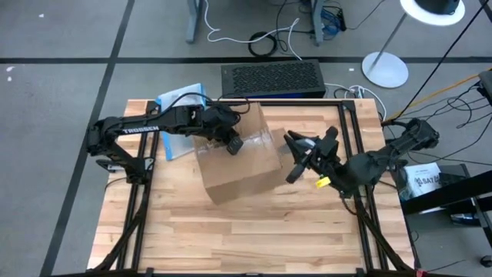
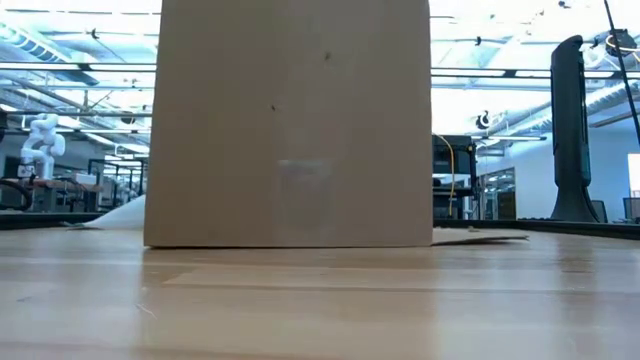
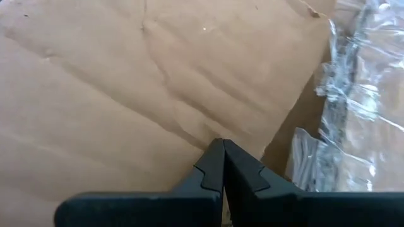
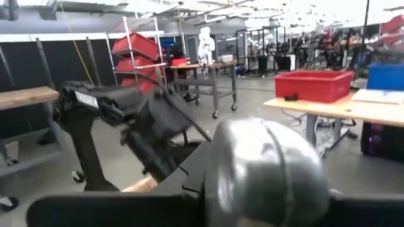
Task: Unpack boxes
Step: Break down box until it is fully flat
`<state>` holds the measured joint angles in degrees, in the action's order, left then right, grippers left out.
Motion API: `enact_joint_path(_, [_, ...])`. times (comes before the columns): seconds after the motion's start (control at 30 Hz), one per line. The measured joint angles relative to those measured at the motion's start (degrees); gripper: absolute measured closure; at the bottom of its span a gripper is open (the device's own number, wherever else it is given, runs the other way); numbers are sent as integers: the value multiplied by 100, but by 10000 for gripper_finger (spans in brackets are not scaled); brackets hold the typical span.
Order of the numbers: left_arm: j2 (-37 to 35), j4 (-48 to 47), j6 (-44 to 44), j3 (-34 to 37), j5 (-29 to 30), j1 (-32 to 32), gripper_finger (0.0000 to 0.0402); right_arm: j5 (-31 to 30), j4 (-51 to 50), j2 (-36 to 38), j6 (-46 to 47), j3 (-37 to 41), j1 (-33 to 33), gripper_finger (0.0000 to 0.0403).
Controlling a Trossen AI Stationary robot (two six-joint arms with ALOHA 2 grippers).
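The brown cardboard box (image 1: 238, 160) stands on its base in the middle of the table and fills the low view (image 2: 290, 120). It has clear glossy tape (image 3: 353, 113) on top. My left gripper (image 1: 233, 144) is shut over the box's top. In the left wrist view its tips (image 3: 222, 150) are at a creased cardboard flap (image 3: 126, 94). My right gripper (image 1: 295, 158) is just right of the box, above the table. A shiny silver rounded thing (image 4: 265, 170) sits between its fingers. My left gripper has its shut fingertips (image 3: 214, 157) at the box's top flap (image 3: 189, 120), coming from above and the left. Whether they press on the cardboard, I cannot tell. My right gripper has the silver rounded thing (image 4: 252, 157) between its fingers, clear of the table. The thing hides the place of contact.
A black grille-topped unit (image 1: 270, 79) stands at the table's far edge. A clear pouch with a blue edge (image 1: 178, 104) lies at the far left corner. A flat sheet (image 2: 480, 237) lies right of the box. Bare wood (image 1: 254, 231) spreads toward the near edge.
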<state>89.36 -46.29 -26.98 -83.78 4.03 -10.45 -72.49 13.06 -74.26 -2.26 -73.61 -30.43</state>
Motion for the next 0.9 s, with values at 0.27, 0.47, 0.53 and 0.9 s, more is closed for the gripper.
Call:
enact_joint_path(0.27, [5,-27,470,-602,-186,242,392,-97,-133,156,-1301,-944,-259,346])
enact_joint_path(0.47, [10,-169,528,-1027,-503,374,392,-356,-216,606,-1464,-1173,-683,346])
enact_joint_path(0.53, [-18,-153,580,-1179,-590,469,392,-768,-310,739,-1482,-1239,-924,346])
enact_joint_path(0.9, [-137,-125,1130,-2187,-610,936,392,-1757,-244,804,-2238,-1887,-1837,346])
